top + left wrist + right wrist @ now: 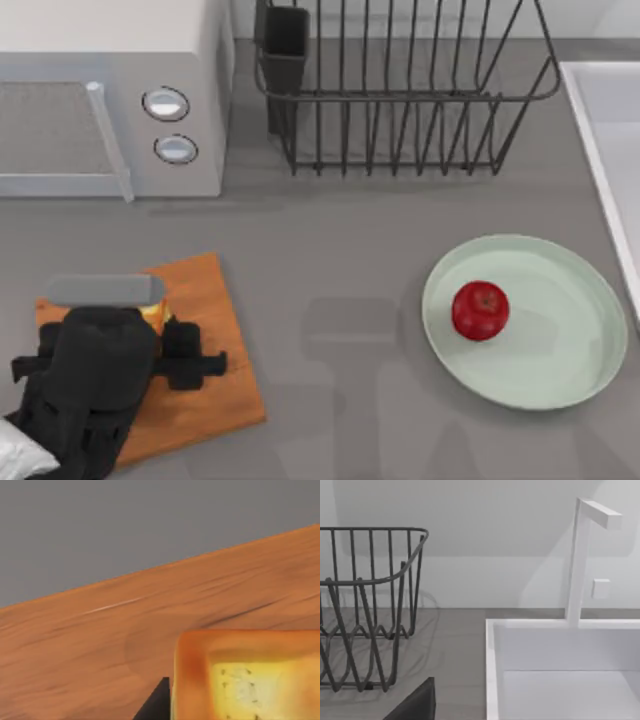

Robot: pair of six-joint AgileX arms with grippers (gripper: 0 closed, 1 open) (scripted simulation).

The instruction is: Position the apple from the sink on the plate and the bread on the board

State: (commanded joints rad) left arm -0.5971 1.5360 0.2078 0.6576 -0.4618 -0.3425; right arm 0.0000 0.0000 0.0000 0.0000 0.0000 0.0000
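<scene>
Top view: grey desk (340,260) carrying, at left, the orange-brown board (215,345); at right, the pale mint-green plate (560,370) with the red apple (480,310) resting on it, left of centre, stem dimple upward. Sink (605,130) at the right edge, white rim visible, just beyond the plate. Behind, white microwave (110,100) with two round knobs at far left; dark wire dish rack (400,95) between microwave and sink.

Left arm over the board's left half, black body covering much of it; left gripper (150,315) pointing down at the board. Sliver of golden-orange bread (153,314) showing beside the arm's body, under a grey bar, above the board surface.

Left wrist view: bread (250,677) seen close, toasted orange border and pale yellow centre, with the board's wood grain (125,645) behind and grey desk beyond the board's edge. One dark fingertip (157,705) of the left gripper beside the bread, seemingly against its side; degree of opening and firmness of hold not discernible. Contact between bread and board likewise not discernible.

Right wrist view: sink basin (560,680) with white raised rim and an upright white faucet (582,560) at its back; dish rack (365,610) standing on the desk beside it. Dark corner of the right gripper (415,705) at the lower edge; finger position not discernible.
</scene>
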